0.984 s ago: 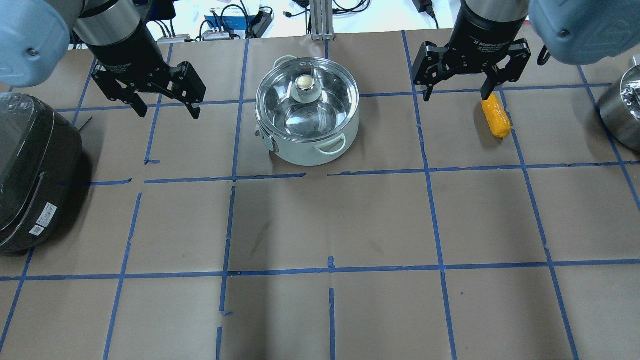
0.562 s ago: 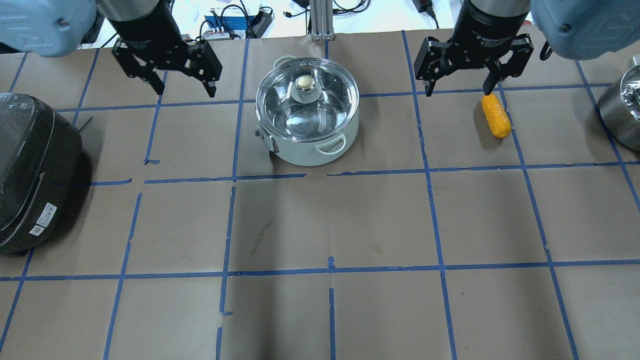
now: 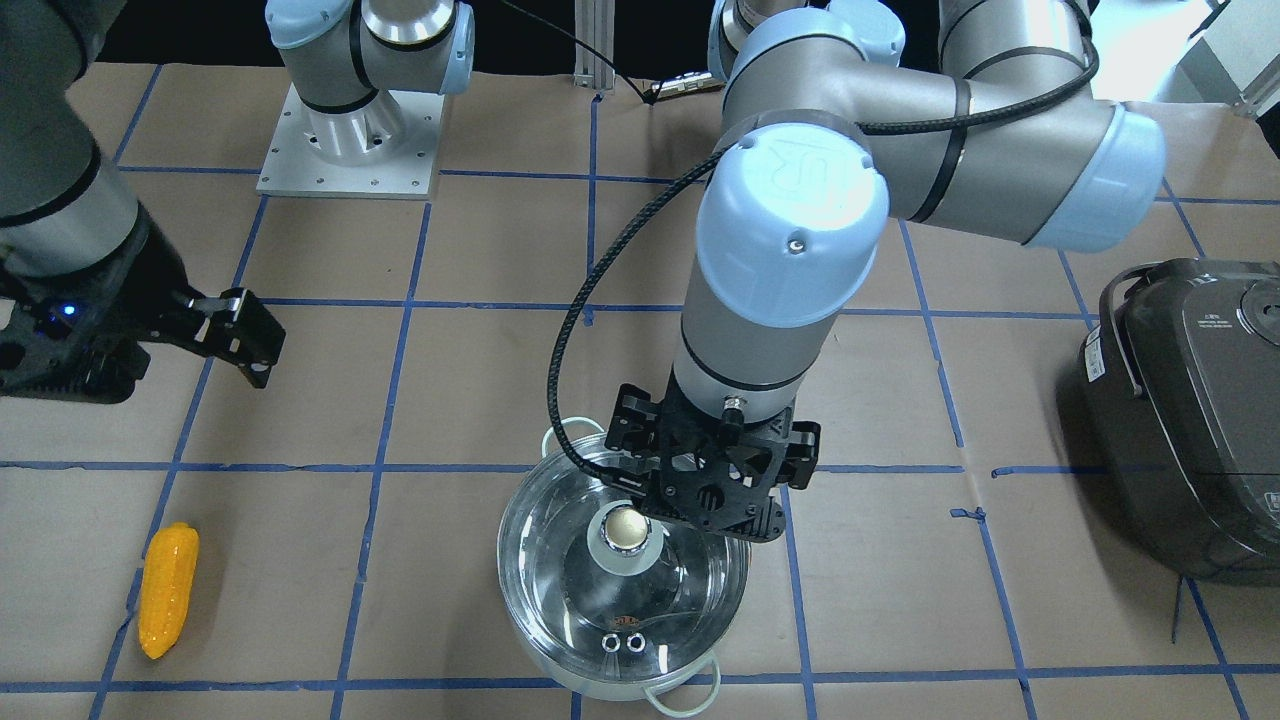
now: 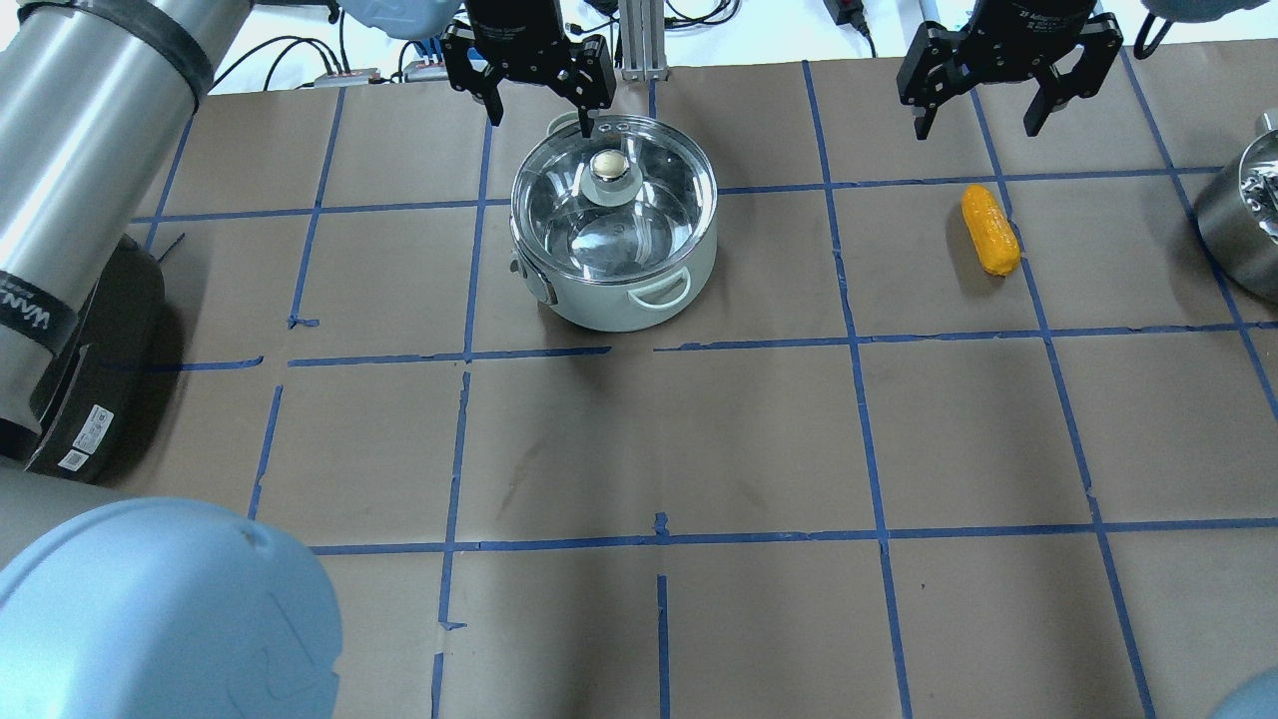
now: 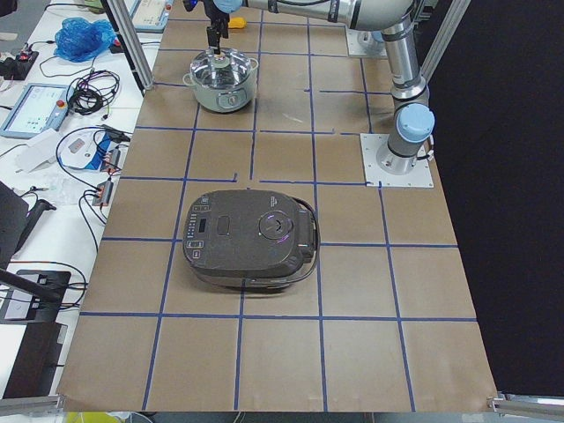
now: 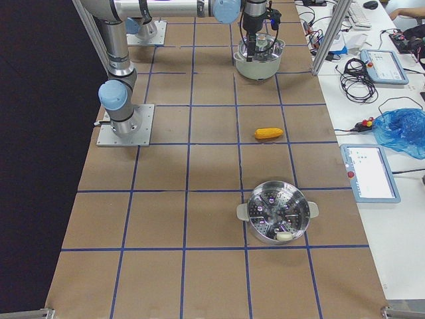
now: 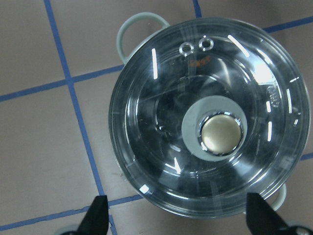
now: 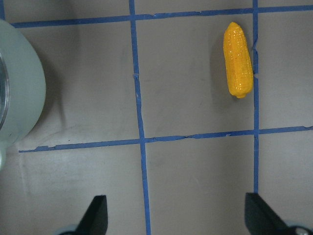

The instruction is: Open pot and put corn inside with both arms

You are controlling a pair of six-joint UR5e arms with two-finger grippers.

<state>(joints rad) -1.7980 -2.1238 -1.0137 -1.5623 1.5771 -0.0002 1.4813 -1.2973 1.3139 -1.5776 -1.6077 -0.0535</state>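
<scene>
The pot (image 4: pixel 614 290) has a pale body, pale loop handles and a clear glass lid with a metal knob (image 4: pixel 611 167), and stands closed at the table's far middle. My left gripper (image 4: pixel 539 120) is open and hovers over the pot's near left part. In the left wrist view the knob (image 7: pixel 218 133) lies ahead of the fingertips (image 7: pixel 95 215). The corn (image 4: pixel 989 230), a yellow-orange cob, lies on the table to the right. My right gripper (image 4: pixel 975 128) is open and empty, short of the corn and to its left. The right wrist view shows the corn (image 8: pixel 237 59) and the pot's side (image 8: pixel 19 93).
A dark rice cooker (image 3: pixel 1190 400) sits at the table's left end, partly behind my left arm in the overhead view. A steel steamer pot (image 6: pixel 275 216) stands at the right end and shows at the overhead view's right edge (image 4: pixel 1238 220). Blue tape lines grid the brown paper.
My left gripper has moved right and away from the robot, from left of the pot to over its near left part. My right gripper has moved farther off, toward the corn. Both stayed open.
</scene>
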